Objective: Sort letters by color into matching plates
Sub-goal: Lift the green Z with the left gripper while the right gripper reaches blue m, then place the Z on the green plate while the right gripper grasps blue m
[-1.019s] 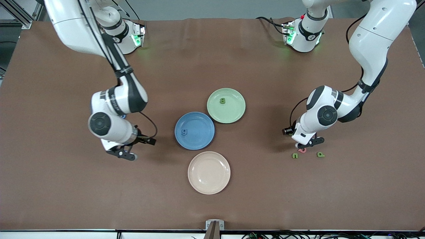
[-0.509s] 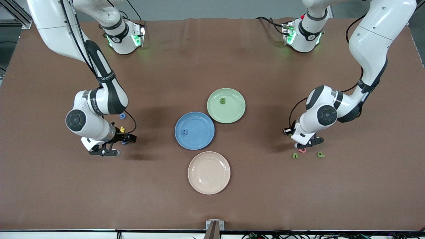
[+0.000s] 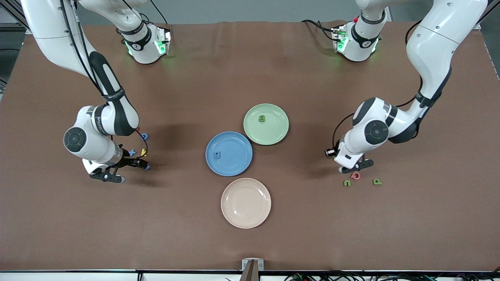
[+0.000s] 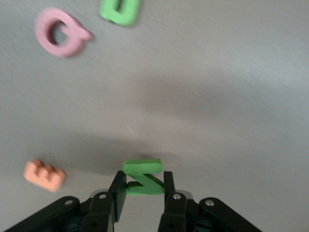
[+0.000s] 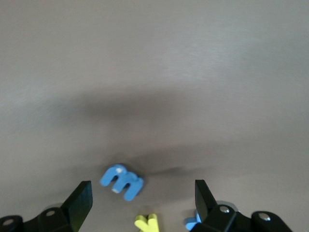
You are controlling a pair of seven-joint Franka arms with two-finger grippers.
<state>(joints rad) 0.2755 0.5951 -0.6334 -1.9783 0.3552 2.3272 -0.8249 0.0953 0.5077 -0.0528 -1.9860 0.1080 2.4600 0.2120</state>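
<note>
My left gripper (image 3: 352,168) (image 4: 142,177) is shut on a small green Z-shaped letter (image 4: 143,177), low over the table beside a pink piece (image 3: 355,175) (image 4: 60,33). Two more green letters (image 3: 347,183) (image 3: 376,181) lie nearer the front camera. The blue plate (image 3: 234,164) holds a blue letter (image 3: 216,154). The pale green plate (image 3: 273,132) holds a green piece (image 3: 262,118). My right gripper (image 3: 106,177) (image 5: 143,191) is open over a blue m-shaped letter (image 5: 121,181). Blue pieces (image 3: 144,136) (image 3: 133,152) lie beside it.
A cream-beige plate (image 3: 245,218) sits nearest the front camera, below the blue plate. A yellow piece (image 3: 143,152) (image 5: 147,223) lies among the blue ones. An orange piece (image 4: 44,175) lies near the left gripper.
My right arm has swung away from the blue plate toward its own end of the table, over the blue pieces. My left gripper has shifted slightly toward the plates, uncovering the pink piece.
</note>
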